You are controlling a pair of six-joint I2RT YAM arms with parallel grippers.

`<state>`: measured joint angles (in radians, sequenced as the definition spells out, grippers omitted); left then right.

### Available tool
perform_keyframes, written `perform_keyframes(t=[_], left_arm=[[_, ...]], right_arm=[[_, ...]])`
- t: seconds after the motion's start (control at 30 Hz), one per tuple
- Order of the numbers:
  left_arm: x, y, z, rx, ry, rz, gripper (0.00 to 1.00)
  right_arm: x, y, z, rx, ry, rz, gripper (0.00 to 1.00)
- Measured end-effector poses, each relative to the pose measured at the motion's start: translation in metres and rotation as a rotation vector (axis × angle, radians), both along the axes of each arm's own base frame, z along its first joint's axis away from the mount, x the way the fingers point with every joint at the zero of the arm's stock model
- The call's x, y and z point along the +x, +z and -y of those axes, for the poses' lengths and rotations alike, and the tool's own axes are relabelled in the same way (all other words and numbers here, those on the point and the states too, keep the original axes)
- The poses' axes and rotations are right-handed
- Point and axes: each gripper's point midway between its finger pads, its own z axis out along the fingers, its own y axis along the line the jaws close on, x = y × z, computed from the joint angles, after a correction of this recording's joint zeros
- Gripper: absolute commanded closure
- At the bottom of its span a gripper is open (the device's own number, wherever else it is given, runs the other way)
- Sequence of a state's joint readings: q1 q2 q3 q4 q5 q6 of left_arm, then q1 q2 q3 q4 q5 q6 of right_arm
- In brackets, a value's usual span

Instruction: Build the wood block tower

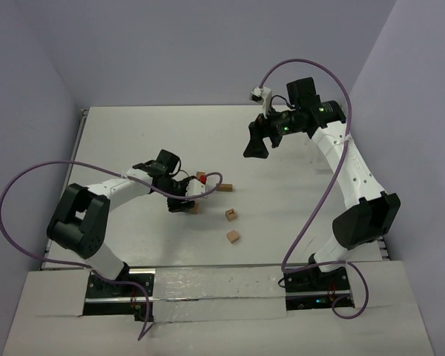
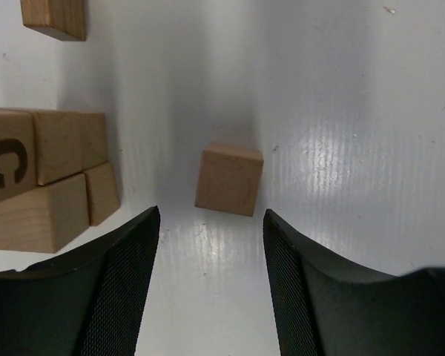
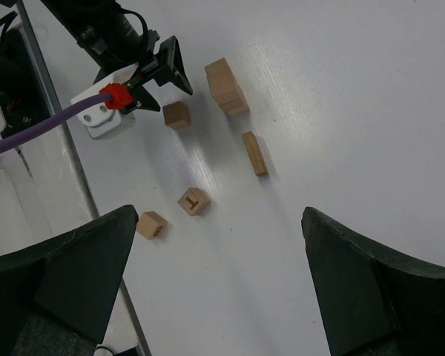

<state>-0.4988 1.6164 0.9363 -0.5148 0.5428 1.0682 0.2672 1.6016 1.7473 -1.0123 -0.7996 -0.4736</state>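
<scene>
My left gripper (image 1: 187, 204) sits low over the table, open, its fingers (image 2: 126, 282) apart with bare table between them. A plain wood block (image 2: 228, 179) lies just ahead of the fingertips, not gripped; it also shows in the right wrist view (image 3: 176, 115). To its left stands the tower (image 2: 41, 178), a short tight cluster of tan blocks, one marked C, also seen in the other views (image 1: 201, 177) (image 3: 226, 87). My right gripper (image 1: 256, 144) hangs high at the back right, open and empty (image 3: 219, 215).
A flat cuboid (image 1: 225, 187) (image 3: 254, 153) lies right of the tower. Two loose cubes lie nearer the arms: one marked T (image 3: 194, 201) (image 1: 231, 215) and another (image 3: 151, 225) (image 1: 233, 236). The flat cuboid also shows at the left wrist view's top edge.
</scene>
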Motion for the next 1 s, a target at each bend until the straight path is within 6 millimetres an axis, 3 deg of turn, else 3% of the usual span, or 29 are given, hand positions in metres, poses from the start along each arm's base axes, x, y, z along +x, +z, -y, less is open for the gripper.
perform_keyframes(t=[0.37,0.5,0.7,0.8,1.0], left_arm=[[-0.004,-0.007,0.015,0.011,-0.066,0.007,0.45],[-0.008,-0.010,0.018,0.019,-0.083,-0.001,0.70],[-0.012,-0.007,0.015,0.038,-0.072,-0.019,0.85],[-0.015,0.005,0.011,0.047,-0.058,-0.034,0.93],[-0.012,0.062,-0.002,0.004,0.015,0.001,0.98]], right_arm=[[-0.002,-0.001,0.000,-0.003,0.016,0.002,0.00],[-0.003,-0.001,0.000,-0.004,0.017,0.003,0.00],[-0.004,-0.002,0.000,-0.006,0.023,-0.002,0.00],[-0.005,-0.002,0.000,-0.005,0.028,-0.002,0.00],[-0.007,-0.002,0.000,-0.005,0.038,-0.002,0.00]])
